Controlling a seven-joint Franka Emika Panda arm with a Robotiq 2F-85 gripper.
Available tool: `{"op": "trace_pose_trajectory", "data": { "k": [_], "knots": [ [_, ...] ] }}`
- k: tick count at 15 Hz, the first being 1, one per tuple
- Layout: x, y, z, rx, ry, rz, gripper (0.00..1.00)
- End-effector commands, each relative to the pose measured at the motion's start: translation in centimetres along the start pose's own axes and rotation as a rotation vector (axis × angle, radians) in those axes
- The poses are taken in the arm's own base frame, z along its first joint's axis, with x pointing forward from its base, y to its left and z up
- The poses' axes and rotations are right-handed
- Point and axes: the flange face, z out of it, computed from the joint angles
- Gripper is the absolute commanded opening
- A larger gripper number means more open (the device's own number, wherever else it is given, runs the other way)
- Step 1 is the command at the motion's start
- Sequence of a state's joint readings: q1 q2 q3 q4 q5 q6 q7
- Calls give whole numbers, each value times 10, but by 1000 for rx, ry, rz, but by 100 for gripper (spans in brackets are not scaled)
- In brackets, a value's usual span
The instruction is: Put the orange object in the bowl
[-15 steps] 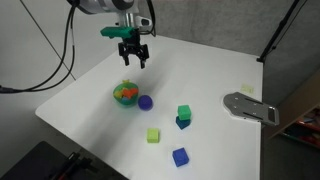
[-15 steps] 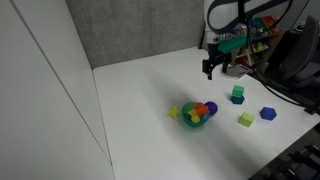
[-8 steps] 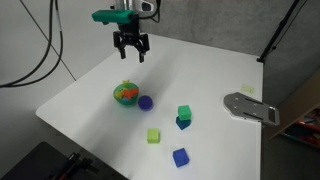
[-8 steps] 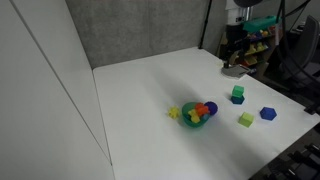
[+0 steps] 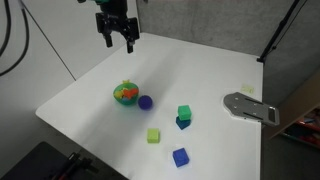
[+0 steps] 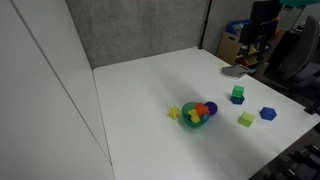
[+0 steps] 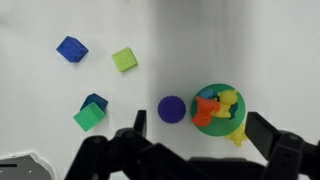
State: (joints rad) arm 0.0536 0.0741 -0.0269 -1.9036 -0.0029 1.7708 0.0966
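Spotting the orange toy piece [image 7: 208, 106] down in the green bowl [image 7: 212, 130], well below the pincer [image 5: 117, 42] and nearer the table [image 5: 200, 70] middle. Spread wide open up there, gripping nothing.

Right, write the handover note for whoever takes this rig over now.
Gripper: open and empty, raised well above the table, off to the side of the bowl.
Orange object: lies inside the bowl among other coloured pieces. The purple ball sits on the table right beside the bowl.
Done: the orange object is in the bowl and released.
Left: nothing of the placement, as far as these views show; probably just park the arm.
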Motion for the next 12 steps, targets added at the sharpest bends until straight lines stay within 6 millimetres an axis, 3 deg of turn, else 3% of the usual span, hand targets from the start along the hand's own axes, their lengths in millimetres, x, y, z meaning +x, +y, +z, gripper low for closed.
{"op": "trace_pose_trajectory", "data": {
  "k": [1,6,10,12],
  "knots": [
    [-41,16,-36,54,73,2,100],
    [-71,26,-77,55,177,7,100],
    [-84,29,-83,69,183,7,100],
    [-77,24,-84,47,173,27,100]
  ]
}}
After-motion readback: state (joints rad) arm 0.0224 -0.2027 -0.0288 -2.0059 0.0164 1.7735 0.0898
